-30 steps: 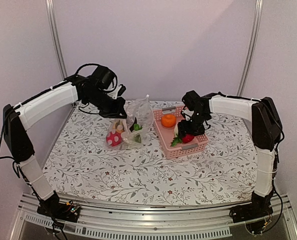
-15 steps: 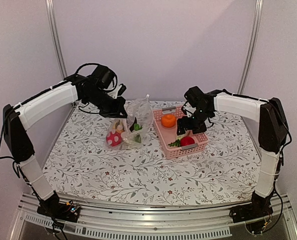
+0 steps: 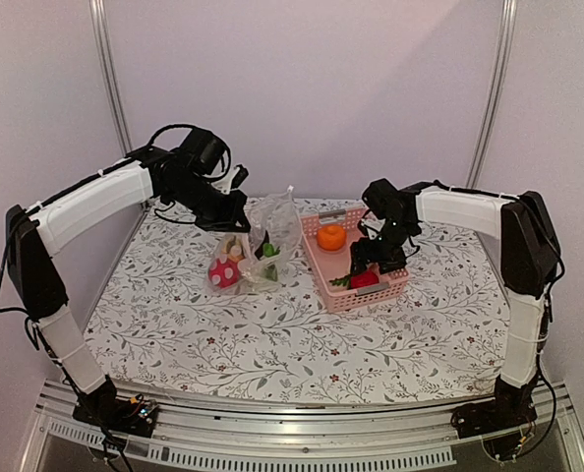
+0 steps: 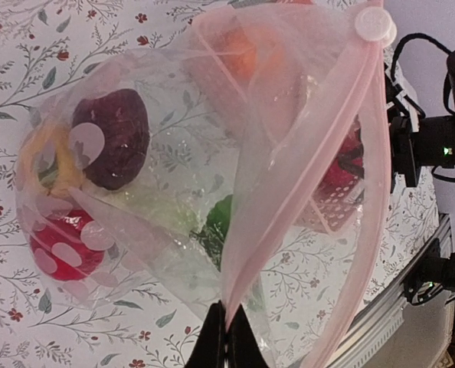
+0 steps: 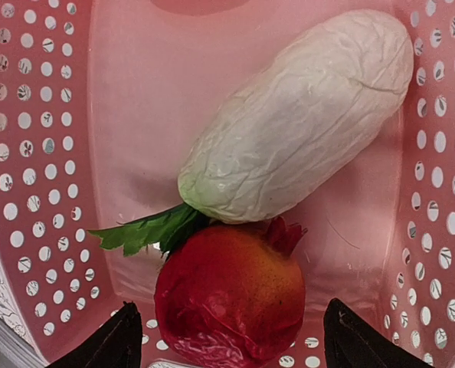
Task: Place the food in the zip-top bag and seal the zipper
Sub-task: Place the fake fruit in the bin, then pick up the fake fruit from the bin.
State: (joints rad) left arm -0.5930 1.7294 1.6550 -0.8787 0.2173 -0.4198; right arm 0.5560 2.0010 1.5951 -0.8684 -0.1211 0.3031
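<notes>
L gripper [image 4: 226, 328] clamped on part-filled zip-top bag [image 3: 264, 239]; R gripper [image 5: 229, 339] agape over pomegranate [image 5: 227, 295] at pink basket's [image 3: 367, 296] 6 o'clock; white radish [image 5: 296, 115], orange [image 3: 331, 237], sealing to do.

A table [image 3: 272, 344] fills the middle of the top view, covered edge to edge by a white cloth [image 3: 184, 339] printed with grey-green leafy vines and small dark-red flowers. A pink plastic basket [image 3: 337, 295] sits on it right of centre, nearer the far edge than the near one, turned slightly off square to the table's edges. It is rectangular, with walls pierced by rows of round holes and a smooth floor. A ribbed aluminium rail [image 3: 302, 433] runs along the near edge. Behind the far edge rises a plain pale-lilac wall [image 3: 302, 88], with a slim metal post at the left [image 3: 108, 79] and another at the right [image 3: 492, 88].
</notes>
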